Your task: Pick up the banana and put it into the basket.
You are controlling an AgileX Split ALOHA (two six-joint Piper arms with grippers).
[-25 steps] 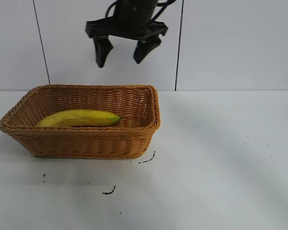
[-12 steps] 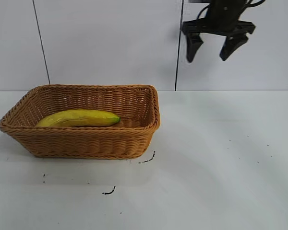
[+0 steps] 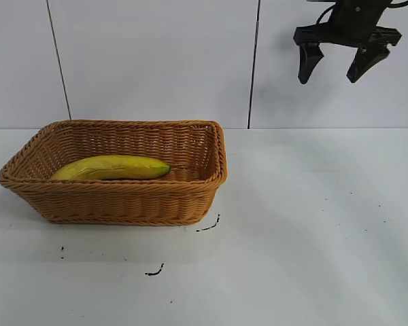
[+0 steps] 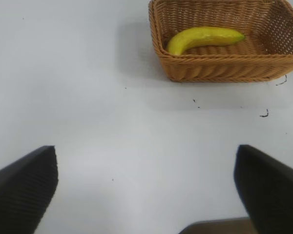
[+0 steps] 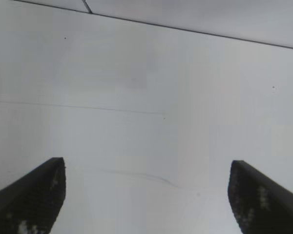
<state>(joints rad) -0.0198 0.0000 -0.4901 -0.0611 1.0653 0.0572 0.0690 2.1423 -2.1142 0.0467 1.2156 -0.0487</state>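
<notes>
Banana (image 3: 112, 167) inside basket (image 3: 122, 200) on table (image 3: 313, 238)

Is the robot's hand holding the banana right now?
No, the banana lies inside the basket, while the right gripper hangs high up and off to the side with open, empty fingers.

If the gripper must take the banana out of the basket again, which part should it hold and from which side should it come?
Probably the banana's thick middle, coming straight down from above. It lies flat along the basket floor, and the flared walls block a side approach. The fingers should close across its width, not along its length.
</notes>
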